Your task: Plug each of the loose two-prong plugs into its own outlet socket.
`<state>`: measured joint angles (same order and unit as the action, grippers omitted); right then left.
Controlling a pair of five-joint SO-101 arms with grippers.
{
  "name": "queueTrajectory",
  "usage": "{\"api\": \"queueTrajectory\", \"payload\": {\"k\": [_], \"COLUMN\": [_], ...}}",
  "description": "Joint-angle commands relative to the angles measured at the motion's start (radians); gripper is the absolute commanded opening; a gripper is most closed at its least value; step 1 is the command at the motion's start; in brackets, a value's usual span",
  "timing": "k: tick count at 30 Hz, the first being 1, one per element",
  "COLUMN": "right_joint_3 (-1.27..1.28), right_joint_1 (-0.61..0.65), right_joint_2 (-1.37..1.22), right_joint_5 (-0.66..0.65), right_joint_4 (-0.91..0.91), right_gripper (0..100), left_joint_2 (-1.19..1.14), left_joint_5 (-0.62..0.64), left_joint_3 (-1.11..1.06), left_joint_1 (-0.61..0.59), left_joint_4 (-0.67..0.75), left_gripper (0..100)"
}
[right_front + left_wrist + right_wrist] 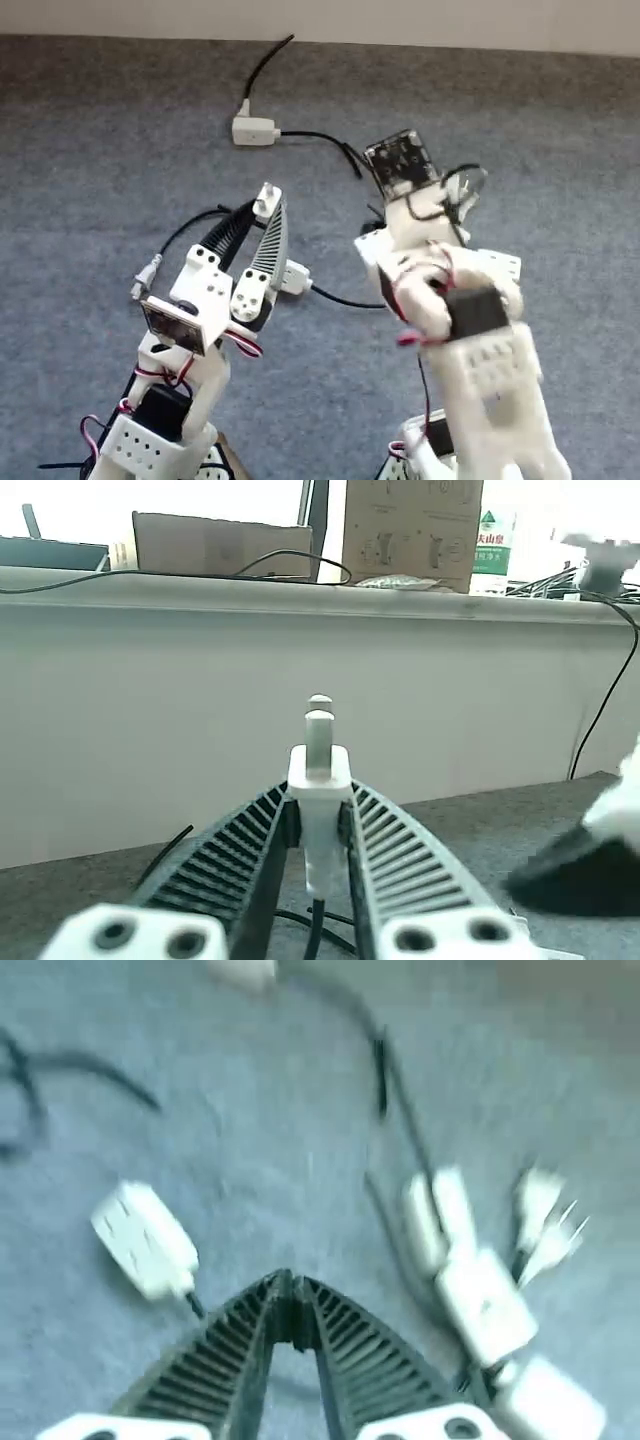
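My left claw [320, 808] is clamped on a white two-prong plug [320, 772], gripping its body, with the cord [316, 935] trailing back between the fingers. The prongs [319, 730] stick out past the fingertips. Their long axis is in line with the claw, pointing away from the wrist, and they are held up off the grey table [560, 120].

From above, the far socket [254, 130] lies ahead of the prong tips, well apart and farther up the table. It already has a plug in it, so I judge the held plug must tip down to meet the near socket instead, but I cannot tell which way the far one's slots face. The near socket [292, 276] lies just beside the left claw's fingers, on the side toward the other arm and behind the prong tips.

My right claw [292, 1300] has its fingers together on nothing and hovers over the table. A slotted white block, which I take for the near socket, lies close to its tip, slots up. So the right arm is well placed to steady that one.

- **Plugs:** one is held, one is in the far socket and one loose plug [146, 276] lies beside the left arm. The blurred white cluster [485, 1300] near the right claw shows the prongs of at least one more.
- **Sockets:** I count two for certain, and I cannot tell whether the cluster holds more.
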<state>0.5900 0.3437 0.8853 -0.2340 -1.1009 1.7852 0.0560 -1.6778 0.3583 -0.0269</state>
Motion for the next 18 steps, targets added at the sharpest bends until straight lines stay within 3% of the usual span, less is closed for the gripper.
{"api": "queueTrajectory", "payload": {"k": [1,8,13,18], "right_joint_3": [-0.147,-0.171,-0.171,-0.147], "right_joint_1": [0.079,0.352,0.605,0.662], "right_joint_2": [0.101,0.216,0.268,0.263], "right_joint_5": [-0.028,-0.032,-0.195,-0.216], "right_joint_4": [-0.054,-0.053,-0.05,0.031], "right_gripper": [0.9,0.9,0.9,0.9], "left_joint_2": [0.001,-0.008,-0.001,0.001], "left_joint_5": [0.014,0.014,0.014,0.014], "left_joint_3": [-0.018,-0.018,-0.018,-0.018], "left_joint_1": [0.022,0.033,0.065,0.11], "left_joint_4": [0.031,0.031,0.018,-0.003], "left_gripper": [1,1,1,1]}}
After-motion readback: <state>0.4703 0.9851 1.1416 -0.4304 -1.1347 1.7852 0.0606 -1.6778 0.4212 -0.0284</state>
